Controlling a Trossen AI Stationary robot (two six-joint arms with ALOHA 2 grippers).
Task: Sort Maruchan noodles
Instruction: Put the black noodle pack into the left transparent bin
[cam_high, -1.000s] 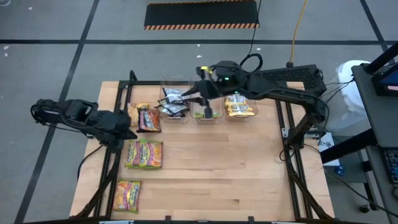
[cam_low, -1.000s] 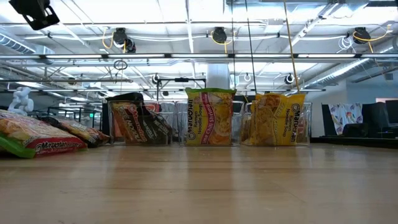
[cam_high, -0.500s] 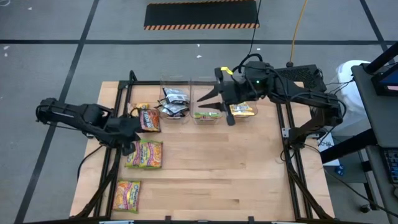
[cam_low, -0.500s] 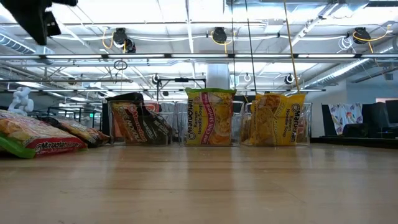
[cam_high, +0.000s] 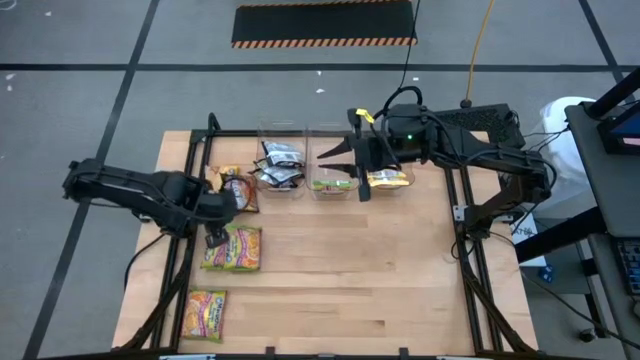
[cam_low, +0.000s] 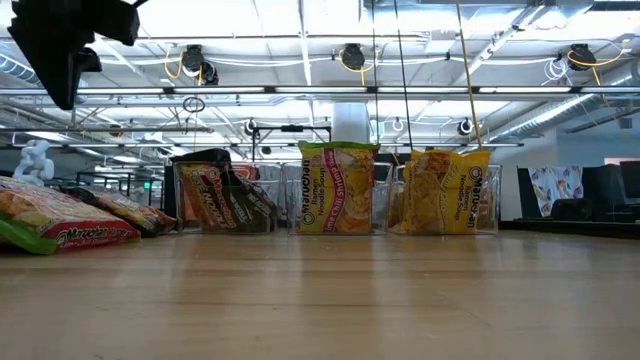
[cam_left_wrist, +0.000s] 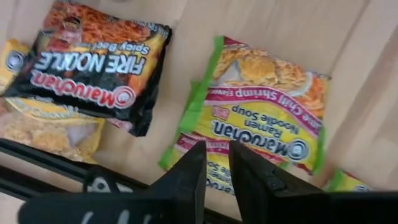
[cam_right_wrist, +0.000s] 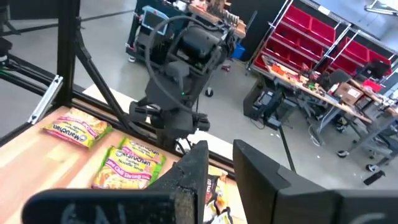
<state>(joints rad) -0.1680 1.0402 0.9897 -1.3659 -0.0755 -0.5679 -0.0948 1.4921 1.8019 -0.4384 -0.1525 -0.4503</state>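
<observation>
Left wrist view: the left gripper (cam_left_wrist: 214, 171) hangs over the loose packets with its two dark fingers (cam_left_wrist: 186, 177) only narrowly parted and nothing between them. Just beyond the tips lies a lime-green and pink packet (cam_left_wrist: 261, 127), flat on the wooden table (cam_left_wrist: 186, 37); beside it is a black Fire Noodle packet (cam_left_wrist: 93, 62), overlapping a yellow packet (cam_left_wrist: 43, 127) whose one end is cut off by the frame. From above, the left gripper (cam_high: 212, 222) sits at the table's left side over these, with another lime-green packet (cam_high: 205, 313) lying well apart near the front edge. The right gripper (cam_high: 352, 162) hovers at the row of clear bins (cam_high: 334, 170), fingers spread, empty as far as I can tell. The bins already hold sorted packets, standing upright in the low view: black, green, yellow. Handling, as a judgement: these packets look light, crinkly and slick, with a brittle noodle block inside, so a hard squeeze across the middle could crack it, and a flat-lying packet gives little edge to catch. Taking a short end or the sealed seam seems safest. Hard to make out: how many packets each bin holds, and what lies under the left arm in the overhead picture.
</observation>
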